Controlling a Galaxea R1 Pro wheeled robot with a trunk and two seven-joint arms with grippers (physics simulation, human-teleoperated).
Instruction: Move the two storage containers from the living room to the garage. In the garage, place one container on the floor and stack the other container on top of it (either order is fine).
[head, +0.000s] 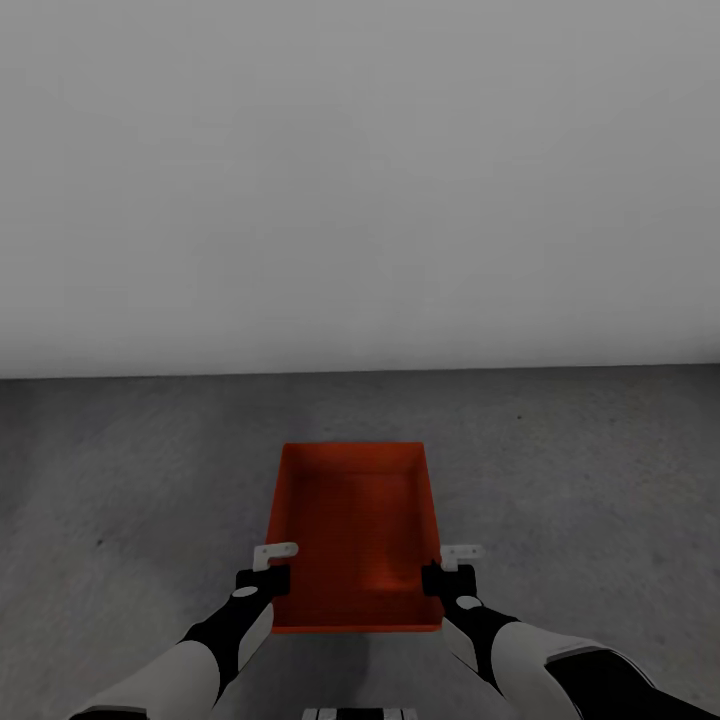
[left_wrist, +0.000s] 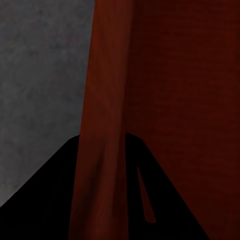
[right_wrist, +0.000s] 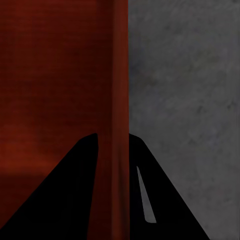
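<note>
One red-orange storage container (head: 350, 520), open-topped and empty, lies lengthwise in front of me over the dark grey concrete floor (head: 150, 470). My left gripper (head: 272, 568) is shut on its left wall near the closer end, and my right gripper (head: 450, 568) is shut on its right wall opposite. In the left wrist view the black fingers (left_wrist: 55, 200) straddle the container's thin wall (left_wrist: 102, 125). The right wrist view likewise has the gripper (right_wrist: 112, 190) clamped over the container wall (right_wrist: 119, 75). I cannot tell whether the box rests on the floor or hangs just above it.
A bare pale grey wall (head: 360, 180) stands a short way ahead and meets the floor beyond the container. Mottled floor spreads to both sides of the box.
</note>
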